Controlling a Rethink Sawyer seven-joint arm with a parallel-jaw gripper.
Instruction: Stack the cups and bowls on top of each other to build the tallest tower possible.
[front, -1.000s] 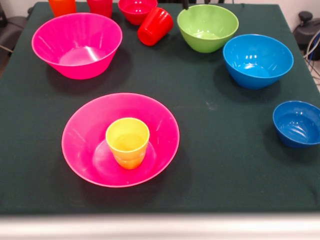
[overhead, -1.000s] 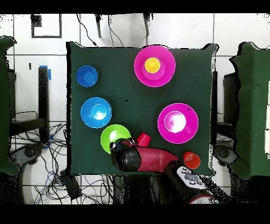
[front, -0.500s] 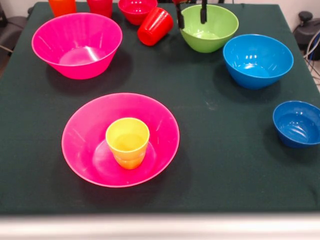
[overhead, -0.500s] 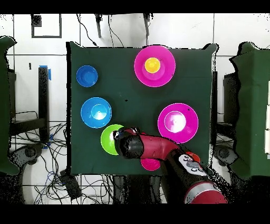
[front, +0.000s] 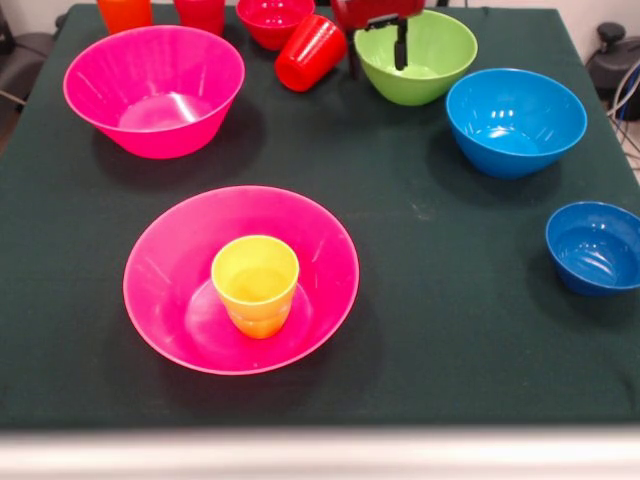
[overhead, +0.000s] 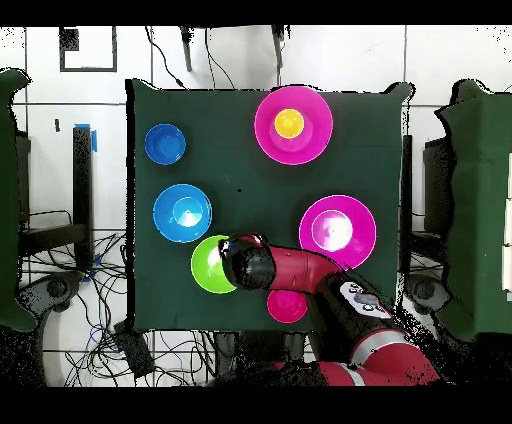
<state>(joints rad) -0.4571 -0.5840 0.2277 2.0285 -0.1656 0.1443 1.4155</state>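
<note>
Tool (front: 377, 55) open — one finger inside the green bowl (front: 420, 55), one outside, straddling its rim on the red cup's (front: 310, 52) side.

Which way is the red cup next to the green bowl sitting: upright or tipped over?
Tipped over. In the front view the red cup lies on its side on the table, its open mouth facing up-right, beside the green bowl.

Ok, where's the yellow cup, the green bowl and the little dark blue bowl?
yellow cup (front: 255, 283): front view, inside its open mouth.
green bowl (front: 435, 55): front view, inner wall.
little dark blue bowl (front: 596, 250): front view, inside bottom.
</note>
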